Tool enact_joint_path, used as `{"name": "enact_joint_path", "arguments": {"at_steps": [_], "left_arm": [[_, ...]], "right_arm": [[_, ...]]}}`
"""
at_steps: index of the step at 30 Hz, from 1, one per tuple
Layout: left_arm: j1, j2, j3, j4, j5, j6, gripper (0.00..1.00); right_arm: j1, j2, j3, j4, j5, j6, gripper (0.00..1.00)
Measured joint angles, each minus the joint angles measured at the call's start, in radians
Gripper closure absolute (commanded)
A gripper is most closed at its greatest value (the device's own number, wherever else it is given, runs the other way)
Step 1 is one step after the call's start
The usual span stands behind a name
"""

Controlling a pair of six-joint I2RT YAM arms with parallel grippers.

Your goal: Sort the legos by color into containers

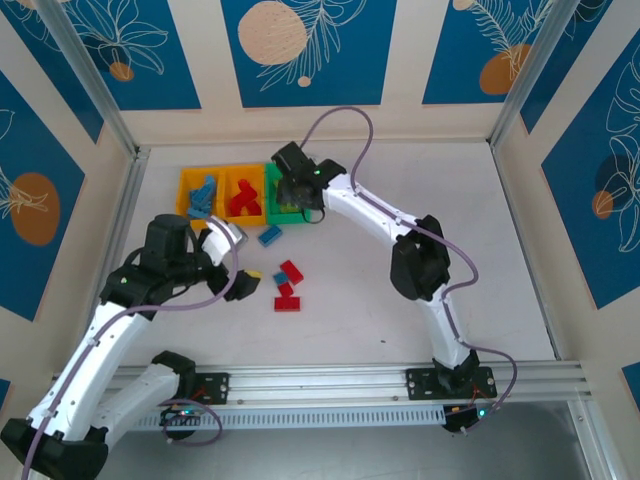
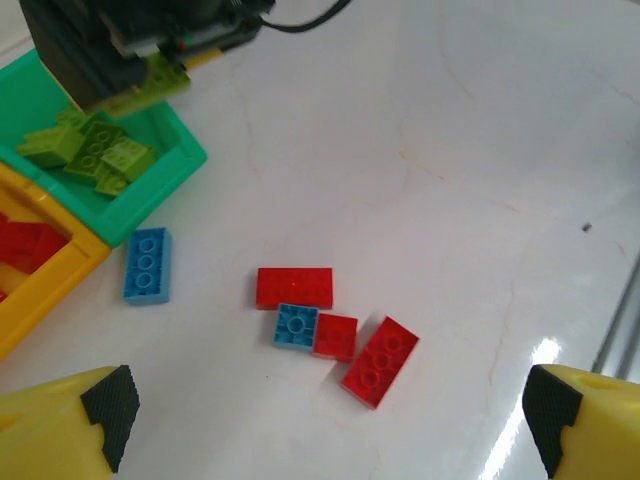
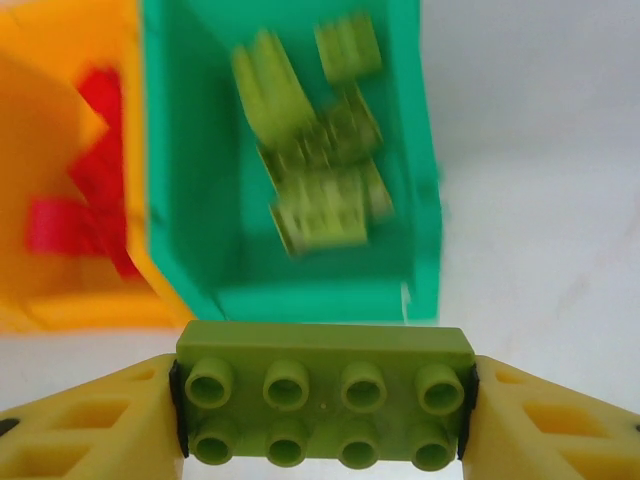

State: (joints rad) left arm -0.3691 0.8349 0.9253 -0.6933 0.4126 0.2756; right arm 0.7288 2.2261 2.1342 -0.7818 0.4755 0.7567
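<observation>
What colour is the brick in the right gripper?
The brick is lime green; the right wrist view shows it best.

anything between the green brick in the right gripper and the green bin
Nothing visible does. The right gripper holds the lime green brick by its ends, right by the open top of the green bin. A few green bricks lie inside, with bare floor left for this one to land on.

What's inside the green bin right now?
A loose pile of lime green bricks lies in the green bin. From overhead, the right gripper, shut on another lime brick, covers much of the bin, so no exact count.
</observation>
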Motion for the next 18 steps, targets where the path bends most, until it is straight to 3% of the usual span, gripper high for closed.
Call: {"name": "enact_joint_path", "arguments": {"at_steps": [3,10,18], "left_arm": [[0.000,0.006,-0.004,0.037,-0.046,-0.077,0.00],[0.000,0.022,-0.027,0.092,-0.164,-0.317,0.00],[-0.002,0.103,-0.039,0.102,-0.171,-0.510,0.03]], "right_arm": [[-0.024,0.104,0.139,0.056,0.000,-0.079,0.35],[-0.045,0.329,0.385,0.076,0.007,-0.242,0.15],[-0.045,0.248,0.331,0.022,-0.025,-0.317,0.13]]}}
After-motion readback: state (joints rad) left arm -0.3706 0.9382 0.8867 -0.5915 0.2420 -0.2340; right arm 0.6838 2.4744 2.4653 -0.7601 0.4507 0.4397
